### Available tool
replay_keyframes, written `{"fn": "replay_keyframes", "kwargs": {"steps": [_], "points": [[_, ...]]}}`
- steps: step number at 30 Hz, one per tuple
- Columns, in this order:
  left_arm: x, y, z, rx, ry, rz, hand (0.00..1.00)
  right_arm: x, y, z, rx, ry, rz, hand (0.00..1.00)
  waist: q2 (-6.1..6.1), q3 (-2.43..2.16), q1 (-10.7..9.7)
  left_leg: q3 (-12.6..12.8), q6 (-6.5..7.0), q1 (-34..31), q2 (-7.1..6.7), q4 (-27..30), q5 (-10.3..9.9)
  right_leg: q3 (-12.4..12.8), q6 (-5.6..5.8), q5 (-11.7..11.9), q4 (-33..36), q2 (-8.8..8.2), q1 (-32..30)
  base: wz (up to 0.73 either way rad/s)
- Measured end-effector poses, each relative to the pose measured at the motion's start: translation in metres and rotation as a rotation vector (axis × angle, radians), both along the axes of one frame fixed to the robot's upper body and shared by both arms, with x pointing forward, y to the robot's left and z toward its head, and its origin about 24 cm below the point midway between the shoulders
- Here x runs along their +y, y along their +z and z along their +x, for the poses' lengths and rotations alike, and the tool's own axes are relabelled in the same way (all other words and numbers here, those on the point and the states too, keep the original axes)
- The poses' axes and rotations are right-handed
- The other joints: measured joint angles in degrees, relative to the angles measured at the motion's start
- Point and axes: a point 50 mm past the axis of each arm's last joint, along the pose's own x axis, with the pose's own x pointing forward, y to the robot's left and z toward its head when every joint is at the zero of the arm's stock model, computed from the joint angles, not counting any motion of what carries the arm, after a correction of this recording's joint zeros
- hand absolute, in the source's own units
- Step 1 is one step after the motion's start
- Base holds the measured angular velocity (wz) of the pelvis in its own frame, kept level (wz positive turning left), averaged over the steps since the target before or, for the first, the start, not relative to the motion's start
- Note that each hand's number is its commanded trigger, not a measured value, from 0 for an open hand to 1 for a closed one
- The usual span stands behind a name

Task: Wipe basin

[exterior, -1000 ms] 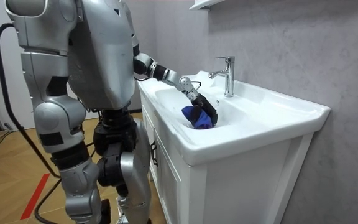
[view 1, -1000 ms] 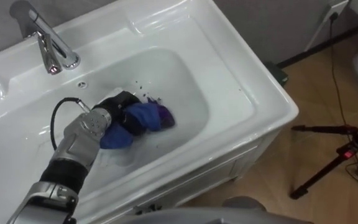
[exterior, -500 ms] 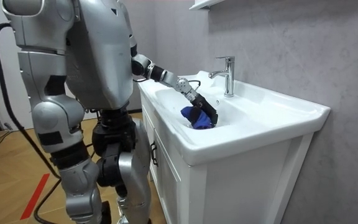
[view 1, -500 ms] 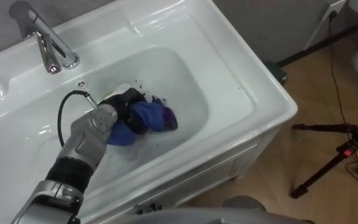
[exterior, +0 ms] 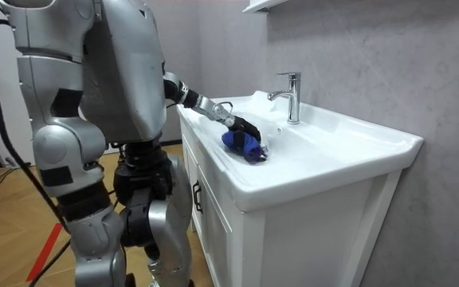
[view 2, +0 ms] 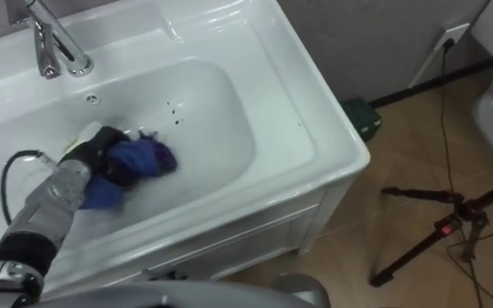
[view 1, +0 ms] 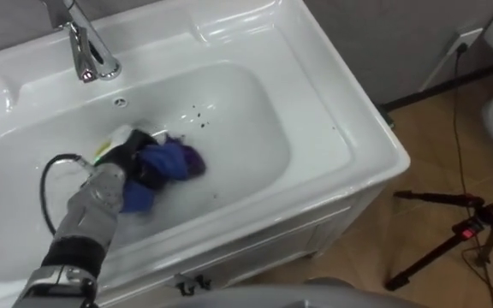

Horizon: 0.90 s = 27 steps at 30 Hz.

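— Where's the cloth (view 1: 171,160)?
— In the basin (view 1: 315,111), on its bottom left of the middle, bunched into a blue lump below the tap (view 1: 88,47).
— What holds it?
— The left hand (view 1: 125,162). Its dark fingers are curled round the lump's left end.
— Which way does it lie?
— Lengthwise along the basin, slanting from near-left to far-right, with the loose end pointing away from the hand.
— And the robot?
— It stands at the cabinet (exterior: 213,231) front with its left arm reaching in.
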Motion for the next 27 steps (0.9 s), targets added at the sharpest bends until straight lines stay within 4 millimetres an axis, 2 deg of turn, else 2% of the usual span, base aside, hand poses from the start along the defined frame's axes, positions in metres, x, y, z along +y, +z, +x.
{"fn": "replay_keyframes", "kwargs": {"steps": [1, 4, 6, 9, 13, 18, 24, 27], "points": [[0.009, -0.003, -0.01, 0.009, 0.037, 0.037, 1.0, -0.001, 0.0, -0.006, 0.012, -0.011, -0.003, 0.0, 0.08, -0.34, 0.66, -0.01, -0.05, 0.52, 0.17, 0.09, -0.03, 0.28, -0.23, -0.06, -0.26, 0.23, 0.64, -0.08], [0.028, -0.01, -0.036, 0.032, 0.106, 0.139, 1.0, -0.004, 0.001, -0.011, 0.017, -0.04, -0.006, 0.0, 0.77, -0.77, 1.05, -0.93, -0.38, 1.42, 0.62, 0.4, 0.04, 0.22, -0.85, 0.21, -1.83, 0.85, 2.74, -0.08], [0.03, -0.011, -0.044, 0.049, 0.086, 0.199, 1.0, -0.006, 0.002, -0.011, 0.01, -0.056, -0.011, 0.0, 1.31, -0.86, 1.49, -1.98, -0.56, 1.84, 0.63, 0.35, 0.15, 0.25, -1.14, 0.15, -1.86, 1.04, 2.92, -0.02], [0.03, -0.014, -0.053, 0.066, 0.051, 0.262, 1.0, -0.01, 0.003, -0.007, -0.011, -0.054, -0.027, 0.0, 1.88, -0.91, 2.4, -2.16, -1.32, 2.09, 0.75, 0.12, 0.64, 0.59, -1.6, 0.13, -1.78, 1.23, 2.94, -0.07], [0.032, -0.019, -0.07, 0.1, 0.03, 0.317, 1.0, -0.028, 0.01, 0.001, -0.059, -0.036, -0.079, 0.0, 3.02, -1.32, 2.5, -2.22, -1.76, 2.59, 0.85, -0.67, 0.94, 1.15, -2.09, -0.11, -1.36, 1.42, 2.91, -0.09], [0.033, -0.02, -0.075, 0.125, 0.02, 0.346, 1.0, -0.036, 0.014, 0.0, -0.056, -0.027, -0.102, 0.0, 3.4, -1.34, 2.54, -3.34, -1.85, 2.87, 0.97, -0.78, 1.0, 1.0, -2.64, -0.45, -1.32, 1.72, 3.25, -0.01], [0.035, -0.022, -0.081, 0.151, 0.019, 0.356, 1.0, -0.04, 0.016, -0.001, -0.058, -0.033, -0.11, 0.0, 4.6, -1.41, 3.75, -3.66, -1.88, 1.95, 1.16, 0.52, 0.98, 0.57, -3.25, -0.97, -0.6, 1.68, 2.8, 0.0], [0.035, -0.022, -0.082, 0.164, 0.0, 0.372, 1.0, -0.04, 0.016, 0.0, -0.069, -0.035, -0.107, 0.0, 4.82, -1.43, 3.78, -4.74, -1.88, 1.96, 1.16, 0.45, 0.99, -0.06, -3.53, -1.32, -0.36, 1.69, 2.92, 0.08]]}}
